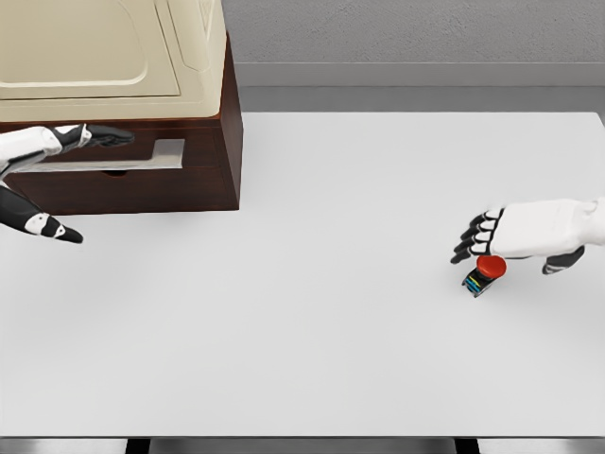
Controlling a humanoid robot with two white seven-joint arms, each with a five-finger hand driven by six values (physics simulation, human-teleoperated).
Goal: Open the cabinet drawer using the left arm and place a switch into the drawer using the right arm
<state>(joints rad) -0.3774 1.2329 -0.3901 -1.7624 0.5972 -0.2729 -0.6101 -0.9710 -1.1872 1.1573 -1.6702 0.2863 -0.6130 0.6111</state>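
Upper left, the left hand (57,142) reaches open-fingered at the shut drawer (123,161); lower right, the right hand (515,232) hovers loosely over the ungrasped switch (484,274).

Simulated test scene, not a real room: flat render look, plain white table (312,322) filling most of view, bare grey wall (416,33) behind with a pale baseboard strip. Only furniture is a dark brown cabinet (203,180) at upper left with a cream appliance-like box (113,47) on top. No clutter or decor, so it reads as a bare lab-style bench setup.
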